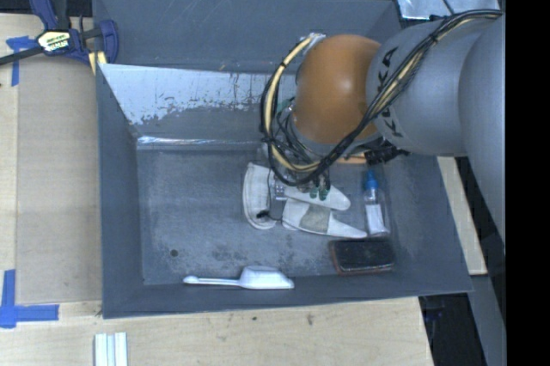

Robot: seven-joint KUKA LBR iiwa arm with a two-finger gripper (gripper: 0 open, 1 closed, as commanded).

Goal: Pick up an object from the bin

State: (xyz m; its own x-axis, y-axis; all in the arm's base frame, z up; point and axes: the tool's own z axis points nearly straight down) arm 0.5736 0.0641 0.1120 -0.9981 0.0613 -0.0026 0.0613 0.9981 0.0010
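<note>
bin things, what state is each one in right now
claw, down at the middle of the bin
white curved pieces, lying together under the claw
white spoon, lying flat by the near wall, alone
black flat case, lying flat, near right
small tube, lying down, blue cap on

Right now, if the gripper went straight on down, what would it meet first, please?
Most likely the white shoe-like thing in the middle of the bin, right under the gripper. Depth is unclear from above, so it may already touch it.
</note>
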